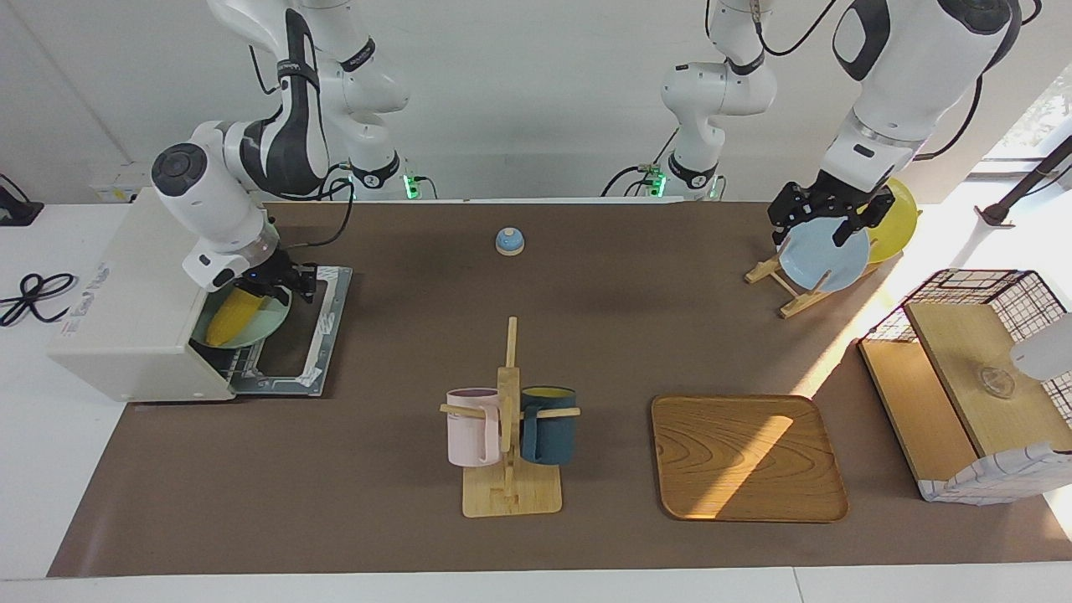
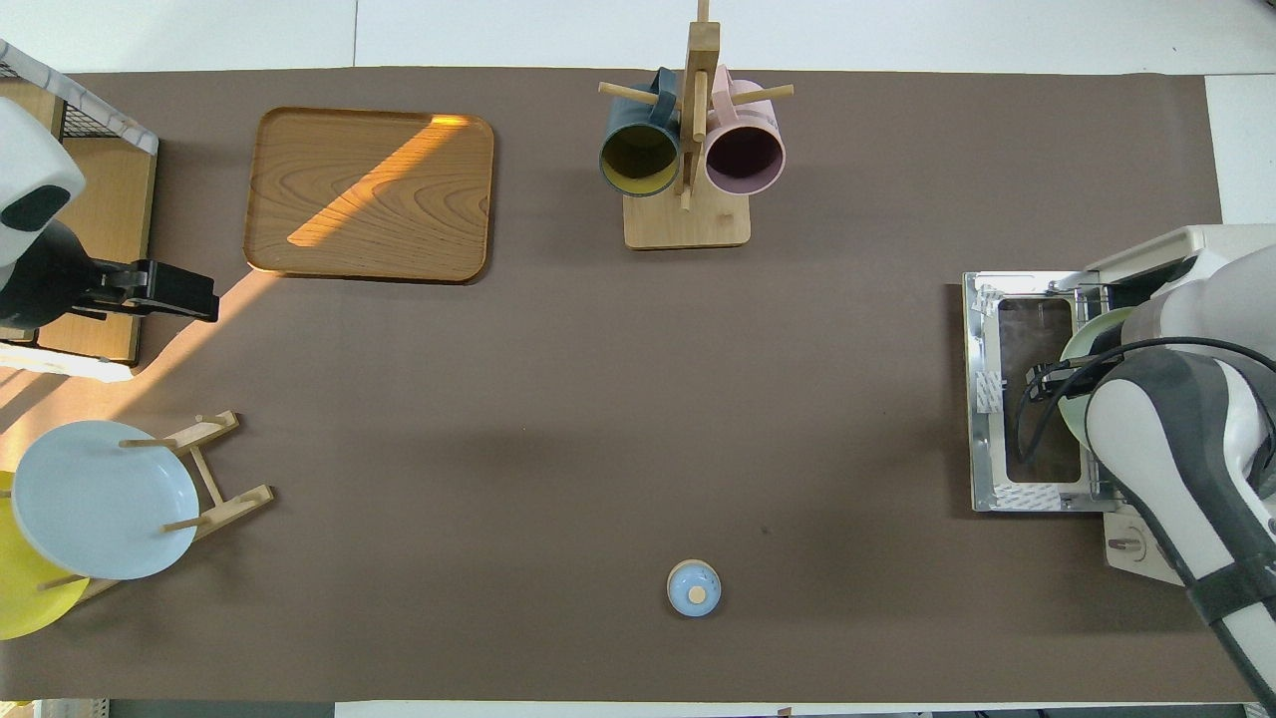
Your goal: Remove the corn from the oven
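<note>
Two arms work this table, both mine. My right gripper (image 1: 280, 285) sits at the mouth of the oven (image 1: 126, 301), right at the upper end of the corn (image 1: 230, 314); whether its fingers are spread or pinching the cob I cannot tell. The corn lies on a pale green plate (image 1: 266, 322) in the oven opening, above the lowered door (image 1: 293, 352). My left gripper (image 1: 825, 222) waits, fingers spread, high up between the wooden tray and the light blue plate (image 1: 825, 255) in its wooden rack (image 1: 787, 293), a yellow plate (image 1: 896, 222) just beside. Mid-table stand a mug tree (image 1: 508, 435) carrying a pink mug (image 1: 471, 427) and a dark blue mug (image 1: 548, 425), a wooden tray (image 1: 745, 456), and a small blue bell (image 1: 509, 241) nearer the robots. Brown matting (image 1: 377, 502) lies bare between oven and mug tree. A wire basket (image 1: 980, 377) borders the left arm's end.
</note>
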